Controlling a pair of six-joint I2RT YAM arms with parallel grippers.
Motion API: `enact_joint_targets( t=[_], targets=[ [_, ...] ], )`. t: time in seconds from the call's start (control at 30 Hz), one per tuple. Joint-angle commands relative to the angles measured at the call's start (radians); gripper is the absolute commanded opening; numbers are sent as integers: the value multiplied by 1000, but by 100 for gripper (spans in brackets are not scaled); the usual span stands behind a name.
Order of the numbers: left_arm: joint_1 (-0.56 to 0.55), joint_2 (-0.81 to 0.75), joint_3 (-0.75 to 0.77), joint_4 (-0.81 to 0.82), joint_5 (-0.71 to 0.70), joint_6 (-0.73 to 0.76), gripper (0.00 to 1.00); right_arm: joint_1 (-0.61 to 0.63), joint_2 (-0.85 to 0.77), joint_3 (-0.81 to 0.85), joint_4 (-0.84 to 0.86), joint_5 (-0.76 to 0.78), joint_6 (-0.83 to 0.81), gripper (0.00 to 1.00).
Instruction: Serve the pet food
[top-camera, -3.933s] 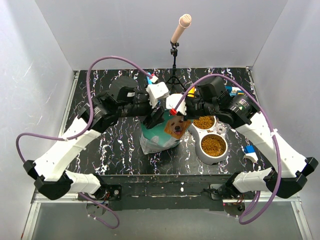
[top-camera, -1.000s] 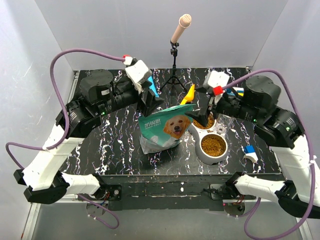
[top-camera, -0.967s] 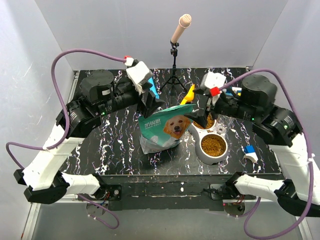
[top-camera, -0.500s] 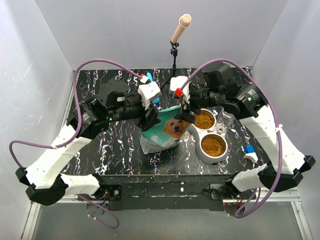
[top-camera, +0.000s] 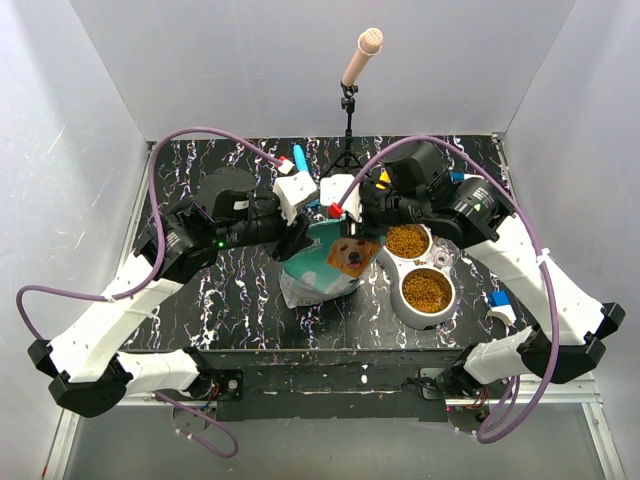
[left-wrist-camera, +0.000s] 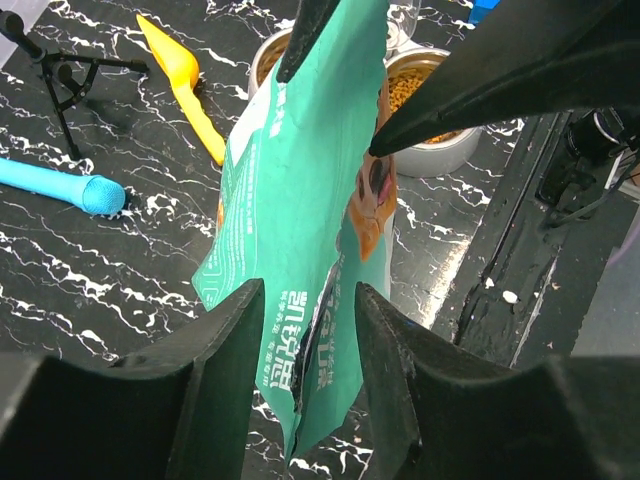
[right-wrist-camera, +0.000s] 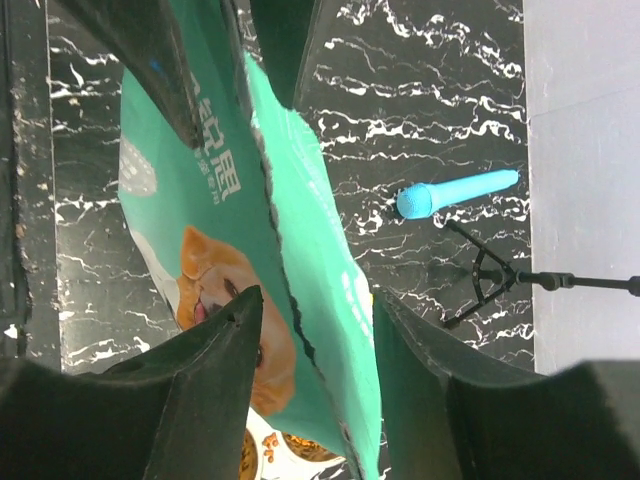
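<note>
- Now straddling the top seam of the pet food bag (top-camera: 335, 265): left gripper (left-wrist-camera: 310, 290) and right gripper (right-wrist-camera: 318, 295), both parted, not clamped.
- Standing upright just left of the filled bowls (top-camera: 440, 258), with seam lined from one gripper to the other.

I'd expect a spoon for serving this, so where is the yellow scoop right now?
In the left wrist view the scoop lies flat on the table beyond the bag, between the tripod and the far bowl.
</note>
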Motion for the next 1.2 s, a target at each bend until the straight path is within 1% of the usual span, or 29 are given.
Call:
enact_joint_targets(
  t=[0.0, 0.07, 0.17, 0.33, 0.37, 0.4, 0.47, 0.5, 0.63, 0.7, 0.8, 0.83, 0.87, 0.9, 0.93, 0.97, 1.03, 1.17],
  targets=[
    [-10, -29, -27, 73, 12, 1, 40, 32, -36, -106, 101, 93, -66, 56],
    [-10, -38, -40, 82, 12, -7, 39, 32, -47, -130, 119, 97, -76, 57],
    [-11, -40, -47, 79, 16, -13, 38, 36, -47, -147, 145, 123, -82, 52],
    [-10, -44, -60, 89, 17, -28, 37, 51, -52, -170, 207, 142, -94, 49],
    [-10, -46, -61, 92, 17, -31, 37, 55, -49, -172, 211, 151, -102, 44],
    [-10, -46, -61, 95, 16, -33, 37, 62, -44, -173, 205, 162, -115, 35],
    [-10, -49, -66, 98, 11, -36, 37, 74, -33, -169, 199, 204, -136, 2],
    [-10, -50, -64, 93, 9, -37, 37, 75, -30, -160, 178, 209, -139, 1],
    [-10, -53, -76, 87, 8, -34, 35, 72, 9, -71, 44, 148, -142, 1],
    [-10, -53, -78, 83, 9, -33, 32, 72, -9, -101, 59, 131, -134, 1],
    [-11, -53, -83, 79, 8, -33, 29, 72, -79, -199, 137, 171, -103, 1],
    [-10, -56, -81, 79, 6, -31, 29, 72, -101, -230, 166, 204, -87, 7],
    [-10, -58, -81, 82, 5, -33, 29, 69, -121, -264, 199, 229, -80, 19],
    [-10, -60, -84, 83, 6, -33, 28, 68, -145, -299, 220, 251, -83, 28],
    [-10, -60, -83, 79, 8, -33, 28, 66, -167, -331, 251, 257, -86, 36],
    [-10, -60, -86, 78, 9, -33, 27, 65, -188, -372, 280, 307, -90, 41],
    [-10, -60, -87, 76, 16, -34, 26, 59, -213, -402, 305, 349, -99, 47],
    [-10, -55, -83, 76, 23, -33, 25, 23, -221, -397, 294, 361, -85, 47]
  ],
)
